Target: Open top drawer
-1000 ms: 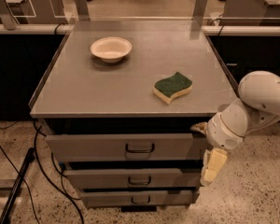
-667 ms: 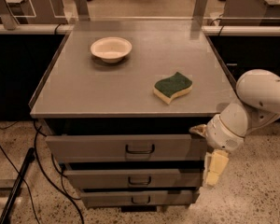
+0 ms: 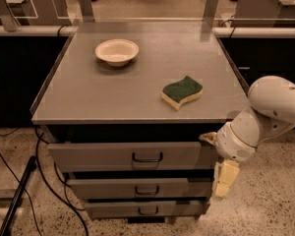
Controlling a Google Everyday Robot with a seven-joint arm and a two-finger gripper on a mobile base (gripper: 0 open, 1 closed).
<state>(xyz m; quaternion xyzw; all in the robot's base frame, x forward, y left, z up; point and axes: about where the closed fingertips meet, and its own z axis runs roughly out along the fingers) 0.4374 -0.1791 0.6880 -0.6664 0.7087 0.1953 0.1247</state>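
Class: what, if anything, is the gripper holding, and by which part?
Nothing: the gripper hangs right of the top drawer, away from its handle.

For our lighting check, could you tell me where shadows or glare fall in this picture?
Camera view: warm light; pale sheen on the far cabinet top; deep shadow under its lip above the top drawer; the end effector, hanging just right of that drawer, is plainly lit.

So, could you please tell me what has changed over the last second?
Nothing has visibly changed. The pincer hangs beside the right end of the top drawer, away from its handle. The bowl and sponge lie on the cabinet top as before.
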